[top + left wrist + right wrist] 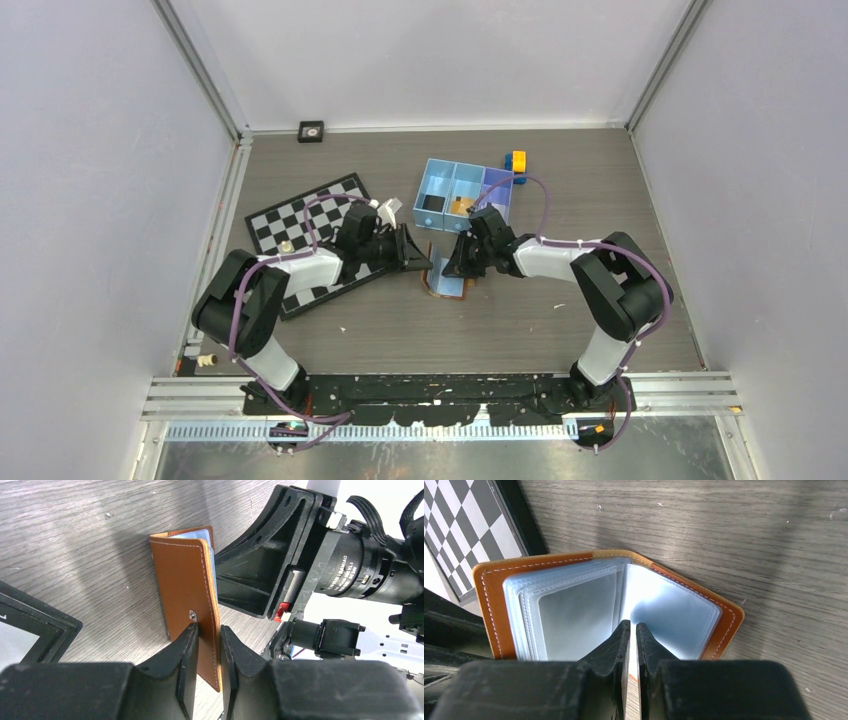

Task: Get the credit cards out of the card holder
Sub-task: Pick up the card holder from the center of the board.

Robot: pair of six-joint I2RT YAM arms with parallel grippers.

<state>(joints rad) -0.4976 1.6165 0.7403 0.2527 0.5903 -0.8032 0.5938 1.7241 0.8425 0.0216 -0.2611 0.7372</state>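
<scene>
The part-open fingertips of the left gripper [206, 630] are at the outside of the brown cover of the card holder [182, 575], right beside its metal snap stud [192, 613]. Facing it, the right gripper [630, 630] has its fingers almost together, nipping a thin pale leaf at the fold inside the holder; whether that leaf is a sleeve or a card cannot be told. The holder is spread open in a V, and its clear plastic sleeves [574, 610] fan out, grey showing through on one side and pale blue on the other. Both grippers meet over it near the middle of the wooden table [520, 320]. A checkerboard [300, 215] lies just to the left. Behind stands a blue tray [437, 180] with a dark item in its left compartment, and a yellow-and-blue toy block [516, 161] sits by its far right corner.
</scene>
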